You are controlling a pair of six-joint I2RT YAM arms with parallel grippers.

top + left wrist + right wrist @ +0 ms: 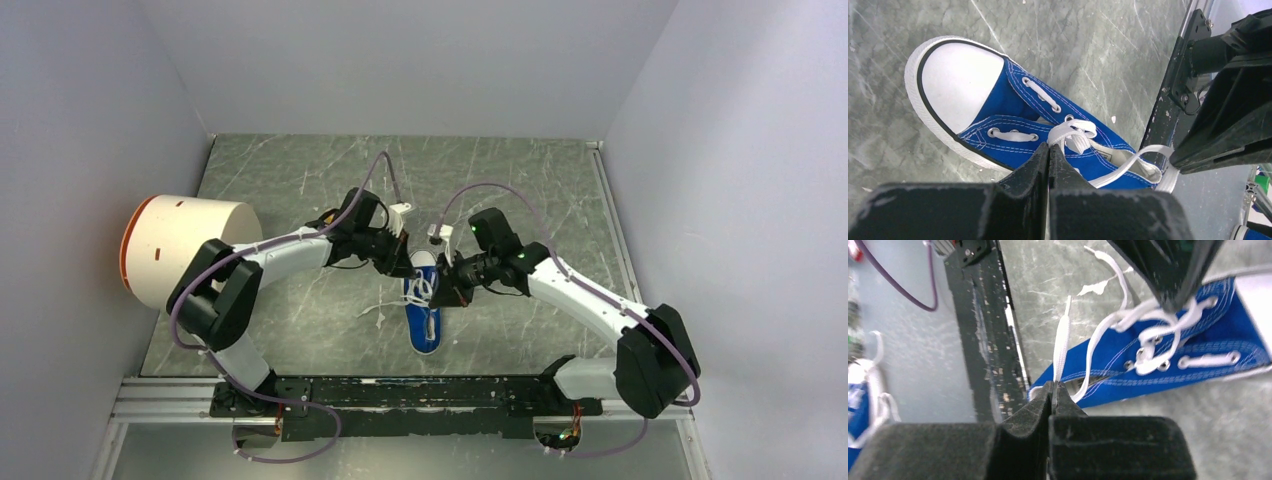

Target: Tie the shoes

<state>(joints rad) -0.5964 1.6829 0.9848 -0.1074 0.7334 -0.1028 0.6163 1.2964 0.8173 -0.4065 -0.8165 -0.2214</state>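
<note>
— Where's the sneaker (424,325)?
— On the table (300,300), heel at six o'clock, toe at twelve.
— Who holds what?
— Left gripper (402,267) pinches a lace (1073,137) from ten o'clock; right gripper (451,282) pinches the other strand (1062,347) from two. Equally near.

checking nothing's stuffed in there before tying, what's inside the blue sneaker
Inside the sneaker pale lining shows, a white lace looping across it. Toward the toe it is hidden under the laced upper; the heel end is in plain view.
</note>
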